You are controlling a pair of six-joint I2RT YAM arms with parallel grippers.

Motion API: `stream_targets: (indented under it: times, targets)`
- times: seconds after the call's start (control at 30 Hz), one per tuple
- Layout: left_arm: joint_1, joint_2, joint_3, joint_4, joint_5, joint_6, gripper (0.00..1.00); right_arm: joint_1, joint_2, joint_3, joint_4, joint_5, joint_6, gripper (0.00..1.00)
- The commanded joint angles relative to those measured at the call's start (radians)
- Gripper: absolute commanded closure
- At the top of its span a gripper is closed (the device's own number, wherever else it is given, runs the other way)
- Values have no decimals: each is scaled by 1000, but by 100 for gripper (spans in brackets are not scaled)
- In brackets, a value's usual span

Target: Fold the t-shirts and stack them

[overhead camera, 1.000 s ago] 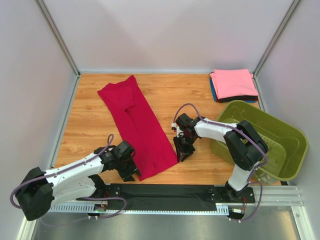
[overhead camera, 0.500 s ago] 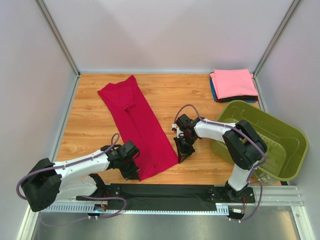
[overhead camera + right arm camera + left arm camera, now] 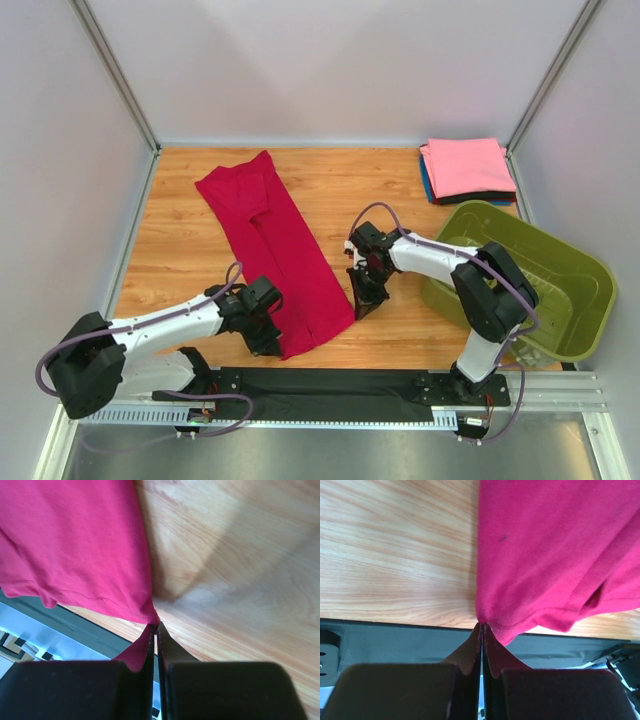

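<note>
Down at the near edge of the table (image 3: 180,262), both arms are on the cloth. The left gripper (image 3: 271,345) has its jaws pressed tight together, pinching the near-left corner of the crimson t-shirt (image 3: 280,245); the wrist view shows the hem bunched right at the fingertips. The right gripper (image 3: 358,308) mirrors it, jaws squeezed on the near-right corner, a little flap of red caught between them.

The crimson tee lies flat as a long narrow strip, running from that near edge diagonally up toward the far-left corner. So this looks like the crosswise fold: hem corners secured, lift not yet made. The next move calls for both arms to rise together, keep the hem taut and level between them, and carry it along the shirt's slant toward the far end, so the edge lands square, not skewed.

Over by the right edge sits the olive-green basket (image 3: 575,262), well apart from the red shirt. Behind it, in the far-right corner, waits the stack of folded tees (image 3: 465,165), pink on top with blue and black peeking out beneath.
</note>
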Motion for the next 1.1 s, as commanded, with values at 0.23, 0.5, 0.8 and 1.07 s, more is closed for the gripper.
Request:
stream_targets:
  times: [0.23, 0.5, 0.8, 1.07]
  targets:
    - [139, -29, 82, -70, 28, 117, 100, 1, 15, 206, -81, 16, 13, 100]
    - [323, 3, 171, -127, 23, 232, 100, -1, 147, 491, -168, 39, -1, 100]
    - [531, 132, 354, -176, -7, 385, 100, -4, 385, 898, -298, 138, -54, 100]
    - [662, 281, 551, -176, -66, 503, 100, -48, 558, 1193, -271, 148, -45, 100]
